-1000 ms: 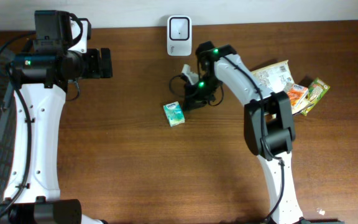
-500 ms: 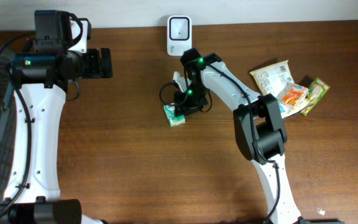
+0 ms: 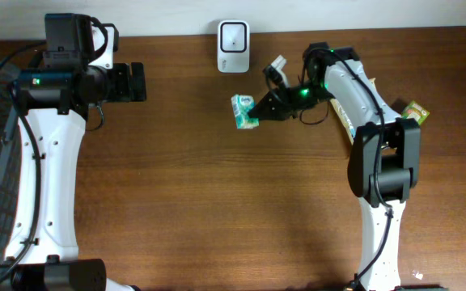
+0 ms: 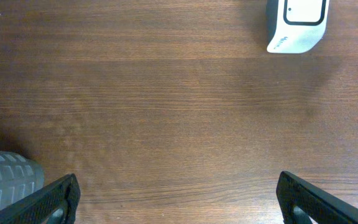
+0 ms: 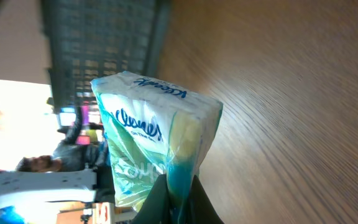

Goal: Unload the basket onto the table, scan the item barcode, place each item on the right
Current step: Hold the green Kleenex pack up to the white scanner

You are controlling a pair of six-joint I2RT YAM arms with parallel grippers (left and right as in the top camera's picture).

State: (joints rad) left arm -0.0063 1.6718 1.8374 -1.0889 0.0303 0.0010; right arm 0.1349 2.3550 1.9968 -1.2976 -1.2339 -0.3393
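Tissue pack (image 3: 245, 112), pinched by one thin edge of its wrapper in the right hand (image 3: 259, 110), whose fingers are closed tight on the film. The pack hangs in front of the scanner (image 3: 233, 35), near it but clearly apart, a little to the side of its window. The wrist view suggests it is lifted off the surface (image 3: 217, 210).

Step in hand, as judged: presenting the pack to the scanner. To do it well, the face carrying the barcode must be turned square to the window and held steady close in front of it. The grip is slight and on soft film, so wrist turns should be slow, or the pack may swing or slip. The barcode itself is not visible in any view. It probably sits on a face turned away from both cameras, so a roll of the wrist is likely needed.

Orientation: from above, the long axis runs roughly toward the scanner, slightly askew. In the wrist view the pack rises away from the fingers, leaning, with the branded green-and-white face toward that camera.

The left hand (image 3: 136, 82) is fully spread and holds nothing, well apart at the far side. Snack packets (image 3: 361, 95) lie beyond the right arm.
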